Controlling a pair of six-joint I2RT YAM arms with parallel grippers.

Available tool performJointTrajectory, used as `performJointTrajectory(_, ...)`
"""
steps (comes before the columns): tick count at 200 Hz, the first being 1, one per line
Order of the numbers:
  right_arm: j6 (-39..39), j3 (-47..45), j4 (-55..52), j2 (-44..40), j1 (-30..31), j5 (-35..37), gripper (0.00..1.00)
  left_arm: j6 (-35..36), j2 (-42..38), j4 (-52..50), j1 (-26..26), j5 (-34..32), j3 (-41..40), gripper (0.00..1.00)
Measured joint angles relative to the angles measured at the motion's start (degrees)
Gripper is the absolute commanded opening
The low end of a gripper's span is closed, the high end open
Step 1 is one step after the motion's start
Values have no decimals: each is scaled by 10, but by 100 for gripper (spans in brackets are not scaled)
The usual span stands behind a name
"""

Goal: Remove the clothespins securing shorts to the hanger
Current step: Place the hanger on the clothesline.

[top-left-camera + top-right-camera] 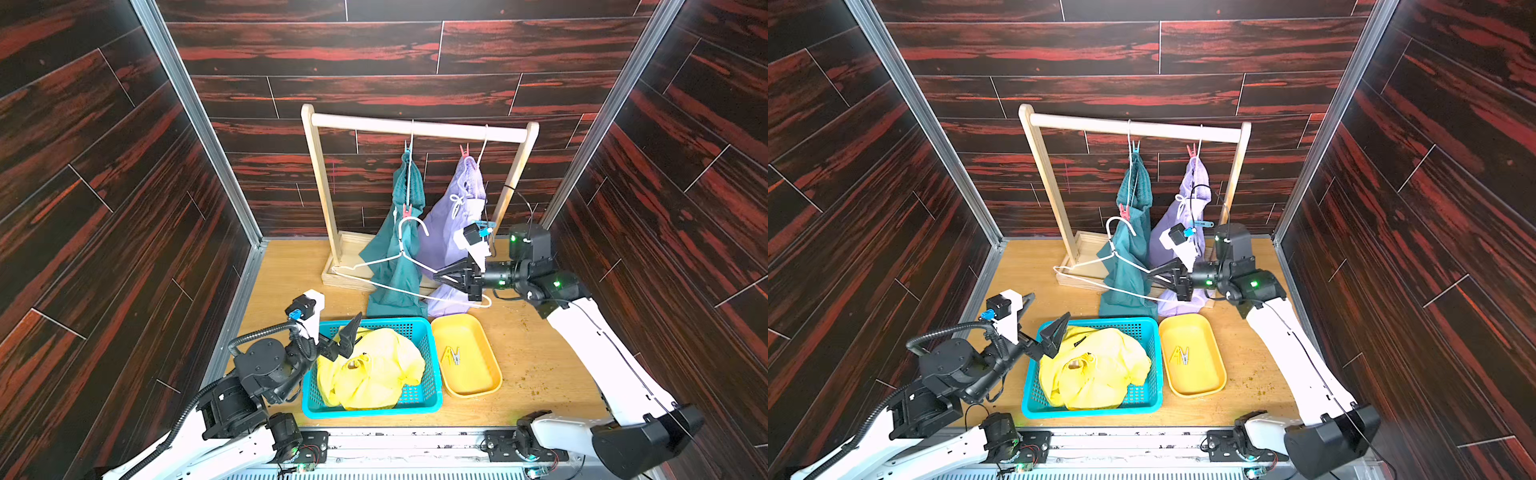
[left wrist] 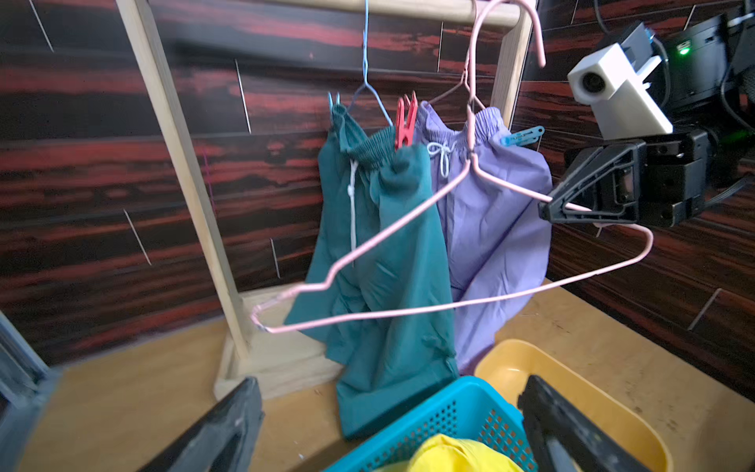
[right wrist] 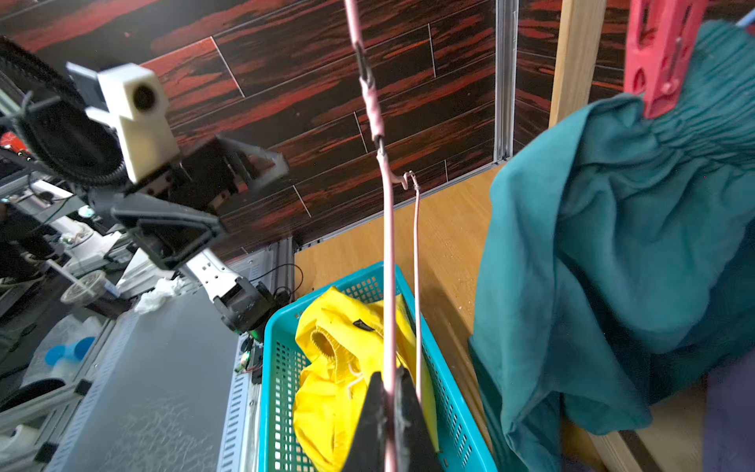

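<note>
My right gripper [image 1: 436, 276] [image 3: 390, 378] is shut on the right shoulder of a bare pink hanger [image 2: 367, 249], held in front of the rack. Behind it the teal shorts [image 1: 399, 266] hang by a blue clothespin [image 1: 408, 147] and a red clothespin [image 1: 406, 210]. The lavender shorts [image 1: 444, 232] hang beside them by a red clothespin [image 1: 464, 150] and a blue clothespin [image 2: 523, 135]. The yellow shorts [image 1: 374, 370] lie crumpled in the blue basket [image 1: 374, 411]. My left gripper [image 1: 1047, 308] [image 2: 390, 384] stands open over the basket's far-left corner, holding nothing.
A yellow tray [image 1: 478, 386] to the right of the basket holds a yellow clothespin and a grey one. The wooden rack [image 1: 415, 126] stands at the back of the table on a flat base. Dark panel walls close in both sides and the back.
</note>
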Motion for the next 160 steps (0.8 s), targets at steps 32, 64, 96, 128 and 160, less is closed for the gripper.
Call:
performJointTrajectory(32,-67,14,-36,-1,-27,-40,0,62,35,-3,2,9,48,100)
performJointTrajectory(64,-137,14,-71,-11,-33,-58,0,109,84,-52,11,64,138,92)
performJointTrajectory(96,-193,14,-104,-31,-35,-64,0,133,166,-115,16,146,255,91)
performJointTrajectory(128,-233,14,-138,-43,-37,-74,0,155,234,-171,16,212,312,92)
performJointTrajectory(160,-260,14,-169,-51,-37,-74,0,179,263,-216,16,248,320,94)
